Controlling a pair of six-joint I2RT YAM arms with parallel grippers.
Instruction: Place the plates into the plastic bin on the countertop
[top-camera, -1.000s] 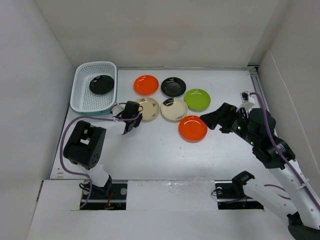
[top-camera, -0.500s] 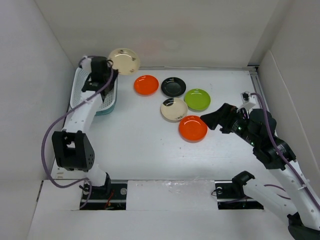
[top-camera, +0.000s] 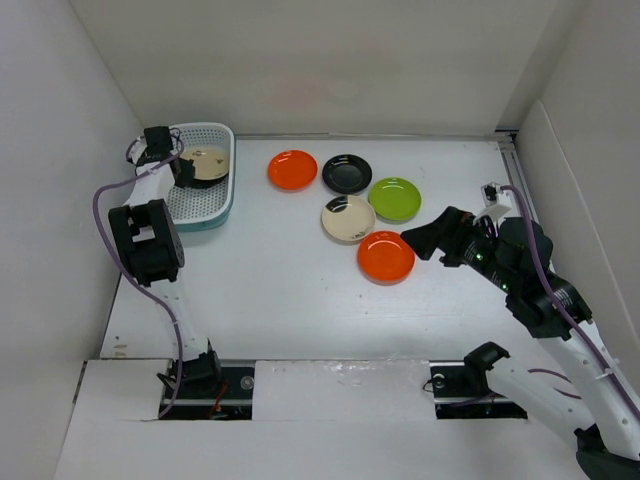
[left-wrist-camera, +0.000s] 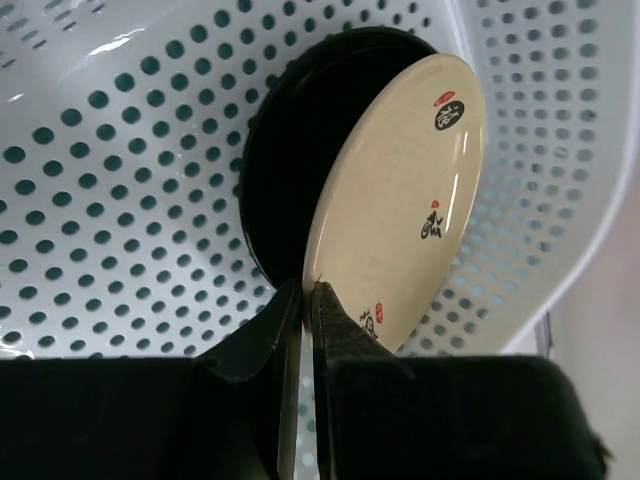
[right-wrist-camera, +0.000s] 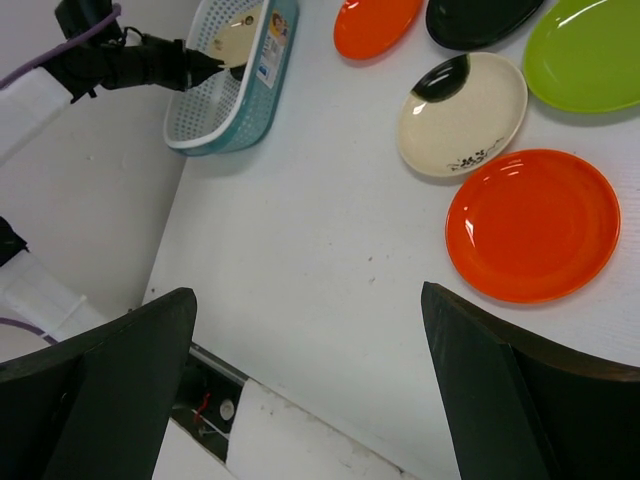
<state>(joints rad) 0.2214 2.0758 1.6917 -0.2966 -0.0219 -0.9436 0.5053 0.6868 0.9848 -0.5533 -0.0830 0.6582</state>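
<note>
My left gripper is shut on the rim of a cream plate, holding it tilted inside the white plastic bin. In the left wrist view the gripper pinches the cream plate, which leans against a black plate lying in the bin. On the countertop lie an orange plate, a black plate, a green plate, a cream plate and a second orange plate. My right gripper is open and empty, just right of that orange plate.
White panels wall the countertop on the left, back and right. The bin stands in the far left corner against the left wall. The left arm's purple cable loops along that wall. The arm bases sit behind the near edge.
My left gripper has brought the cream plate down from above the bin's far corner into the bin, against the black plate. The right arm has not moved.
</note>
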